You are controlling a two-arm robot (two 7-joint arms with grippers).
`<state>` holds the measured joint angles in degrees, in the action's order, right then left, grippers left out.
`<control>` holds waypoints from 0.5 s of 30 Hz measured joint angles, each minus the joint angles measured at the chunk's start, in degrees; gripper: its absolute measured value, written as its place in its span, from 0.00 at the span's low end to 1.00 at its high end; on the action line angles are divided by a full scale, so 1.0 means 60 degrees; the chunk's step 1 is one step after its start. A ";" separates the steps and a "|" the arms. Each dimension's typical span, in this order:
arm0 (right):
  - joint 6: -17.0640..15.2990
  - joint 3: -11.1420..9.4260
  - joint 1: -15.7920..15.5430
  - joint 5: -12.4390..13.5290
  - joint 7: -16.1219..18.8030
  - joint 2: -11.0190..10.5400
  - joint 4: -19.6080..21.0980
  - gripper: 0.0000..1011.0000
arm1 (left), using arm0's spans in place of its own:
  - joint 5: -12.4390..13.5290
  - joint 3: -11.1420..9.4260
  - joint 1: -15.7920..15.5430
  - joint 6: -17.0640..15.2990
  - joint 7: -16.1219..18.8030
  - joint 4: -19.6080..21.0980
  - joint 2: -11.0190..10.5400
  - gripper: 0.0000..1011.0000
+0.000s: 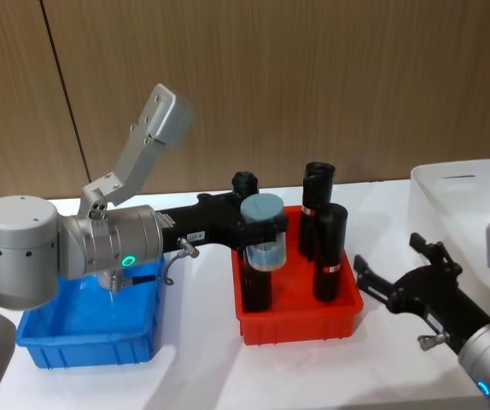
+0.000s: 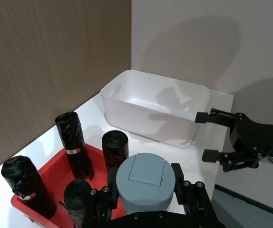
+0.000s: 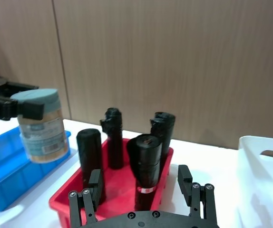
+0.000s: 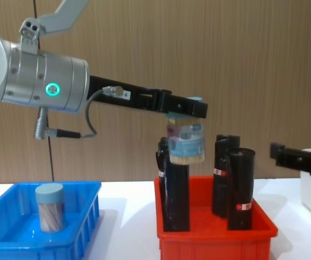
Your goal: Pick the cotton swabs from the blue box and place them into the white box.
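We've got the left hand clamped on one cotton swab jar up at its pale blue-grey lid. The jar is upright, long axis vertical, over the red bin of black bottles. It has a clear body, a paper label and sticks showing. A second jar stands upright in the blue box. The right hand is spread open near the white box.

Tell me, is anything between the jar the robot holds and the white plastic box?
Yes. The left gripper holds the clear, grey-blue-lidded cotton swab jar over the red plastic bin; its tall black bottles and the open right gripper stand between it and the white plastic box.
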<state>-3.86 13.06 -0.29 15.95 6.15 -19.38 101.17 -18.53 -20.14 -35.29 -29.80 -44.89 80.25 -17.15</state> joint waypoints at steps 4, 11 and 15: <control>-0.0295 0.0026 0.0097 -0.0009 0.0320 0.0003 -0.0050 0.99 | 0.0017 -0.0012 -0.0038 -0.0029 -0.0045 -0.0028 0.0022 0.66; -0.0924 0.0090 0.0378 -0.0010 0.1012 0.0072 -0.0265 0.99 | 0.0030 -0.0023 -0.0069 -0.0059 -0.0083 -0.0055 0.0039 0.66; -0.1296 0.0142 0.0587 0.0002 0.1427 0.0155 -0.0454 0.99 | 0.0035 -0.0028 -0.0087 -0.0070 -0.0100 -0.0066 0.0047 0.66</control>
<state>-11.63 13.92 3.23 15.97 14.71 -18.46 98.44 -18.32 -20.30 -35.82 -30.22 -45.49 79.86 -16.87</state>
